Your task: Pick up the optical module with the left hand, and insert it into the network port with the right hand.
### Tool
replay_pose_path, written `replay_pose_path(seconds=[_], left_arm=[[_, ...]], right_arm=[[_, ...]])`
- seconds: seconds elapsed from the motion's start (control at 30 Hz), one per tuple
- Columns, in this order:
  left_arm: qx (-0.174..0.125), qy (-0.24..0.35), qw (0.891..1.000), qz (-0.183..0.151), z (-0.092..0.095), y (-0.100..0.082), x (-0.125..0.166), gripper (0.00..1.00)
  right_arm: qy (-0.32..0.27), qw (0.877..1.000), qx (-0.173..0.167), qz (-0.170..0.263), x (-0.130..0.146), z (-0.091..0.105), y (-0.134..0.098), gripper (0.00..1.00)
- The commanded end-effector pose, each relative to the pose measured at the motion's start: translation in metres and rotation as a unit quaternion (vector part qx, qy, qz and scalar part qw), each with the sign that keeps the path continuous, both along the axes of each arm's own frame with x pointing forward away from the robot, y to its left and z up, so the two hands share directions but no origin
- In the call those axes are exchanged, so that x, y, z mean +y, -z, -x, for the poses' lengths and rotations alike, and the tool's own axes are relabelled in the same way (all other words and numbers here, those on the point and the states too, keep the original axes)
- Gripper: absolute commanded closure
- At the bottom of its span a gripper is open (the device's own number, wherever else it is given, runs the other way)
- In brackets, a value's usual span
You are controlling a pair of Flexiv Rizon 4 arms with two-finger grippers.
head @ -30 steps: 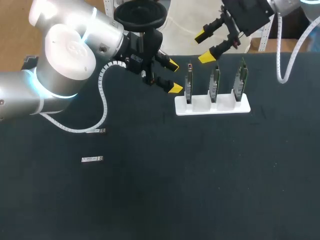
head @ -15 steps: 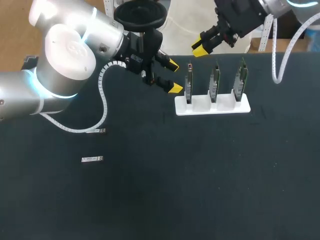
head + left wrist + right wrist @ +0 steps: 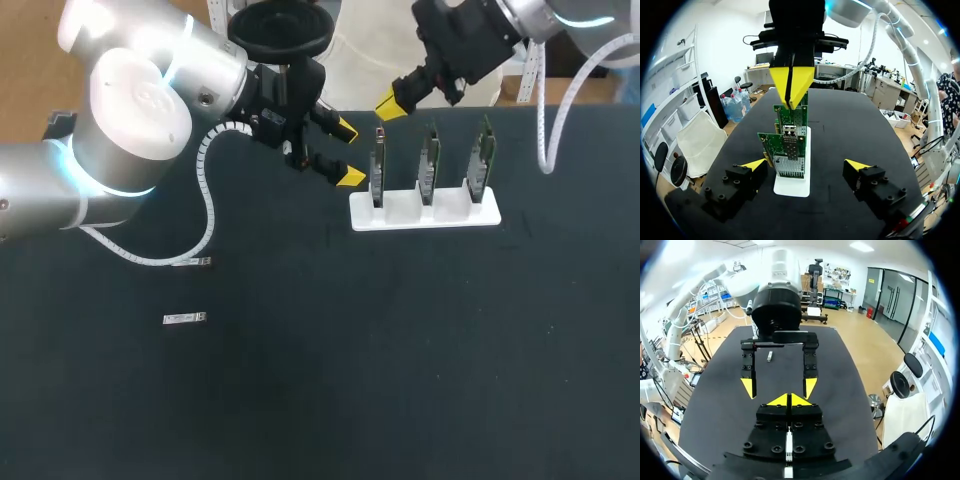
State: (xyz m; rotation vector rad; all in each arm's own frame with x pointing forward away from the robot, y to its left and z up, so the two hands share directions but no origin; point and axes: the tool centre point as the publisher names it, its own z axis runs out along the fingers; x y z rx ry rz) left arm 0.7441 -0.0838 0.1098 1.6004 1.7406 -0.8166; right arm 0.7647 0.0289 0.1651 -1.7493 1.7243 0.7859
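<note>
Hovering beside the circuit boards (image 3: 429, 165), left gripper (image 3: 348, 154) gapes wide while right gripper (image 3: 390, 103) is pinched closed.

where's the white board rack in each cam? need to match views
Head view: white rack at the far side of the table, right of centre, three boards upright in it.
Left wrist view: the rack is straight ahead of the left end effector, seen end-on, boards lined up one behind another.
Right wrist view: not in it.
Shared landmark: the left end effector's open yellow tips, in all three views.
</note>
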Motion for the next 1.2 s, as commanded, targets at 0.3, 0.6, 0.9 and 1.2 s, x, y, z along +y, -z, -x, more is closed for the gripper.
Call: replay_pose_path(seconds=[0.3,0.6,0.9,1.2], left_arm=[[0.000,-0.001,1.000,-0.001,0.000,0.000,0.000,0.00],[0.000,-0.001,1.000,-0.001,0.000,0.000,0.000,0.00],[0.000,-0.001,1.000,-0.001,0.000,0.000,0.000,0.00],[0.000,-0.001,1.000,-0.001,0.000,0.000,0.000,0.00]], right_arm=[[-0.003,1.000,0.006,0.006,0.002,-0.003,0.007,1.00],[-0.001,1.000,0.012,0.010,0.003,-0.004,0.014,1.00],[-0.004,1.000,0.013,0.016,0.005,-0.006,0.017,1.00],[-0.002,1.000,0.020,0.023,0.003,-0.005,0.024,1.00]])
